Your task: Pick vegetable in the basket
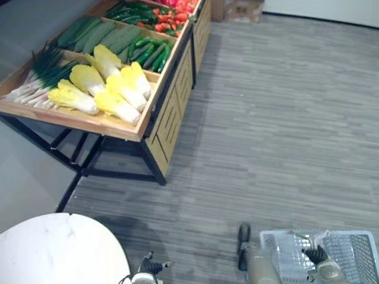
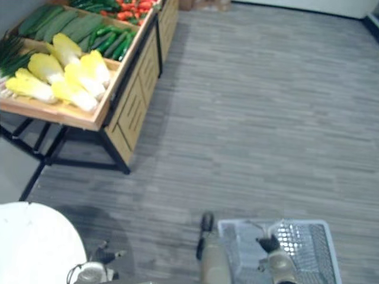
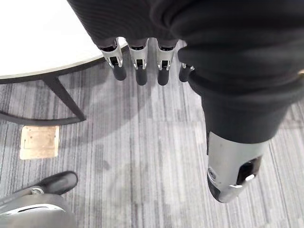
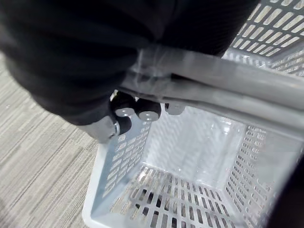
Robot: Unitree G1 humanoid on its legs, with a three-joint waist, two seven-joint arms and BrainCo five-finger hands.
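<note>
Your right hand (image 4: 137,108) is gripping the basket (image 4: 190,156) with its fingers curled round the grey handle (image 4: 228,92). The basket is hanging low at your right side, above the grey floor (image 1: 284,118). Your left hand (image 3: 141,57) is hanging with its fingers straight and apart, holding nothing, just beside the white round table (image 1: 59,248). The vegetables are lying in the wooden stand (image 1: 172,112), well apart from the basket: what look like pale yellow cabbages (image 1: 106,89) nearest, green onions (image 1: 35,77) beside them, and cucumbers (image 1: 95,35) behind.
</note>
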